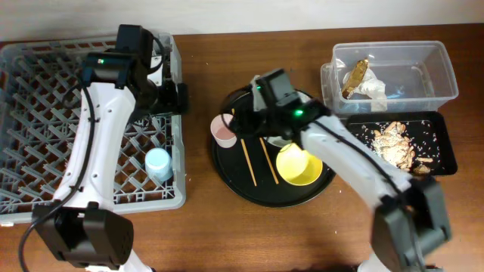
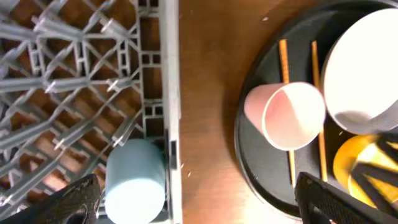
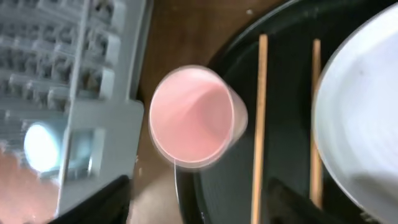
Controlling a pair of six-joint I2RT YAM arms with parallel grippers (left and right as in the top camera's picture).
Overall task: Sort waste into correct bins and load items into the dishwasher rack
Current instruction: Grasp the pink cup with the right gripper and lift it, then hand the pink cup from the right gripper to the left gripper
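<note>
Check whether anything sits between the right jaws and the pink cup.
Nothing visible does. The pink cup shows unobstructed straight ahead of the right jaws, at the round black tray's rim; the nearest chopstick lies beside it, not between.

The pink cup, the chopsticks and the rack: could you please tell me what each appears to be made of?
The pink cup looks like smooth matte plastic: even colour, thin rim. The chopsticks seem to be wood or bamboo: tan, dull, slender. The rack appears to be moulded grey plastic: uniform lattice with pegs.
</note>
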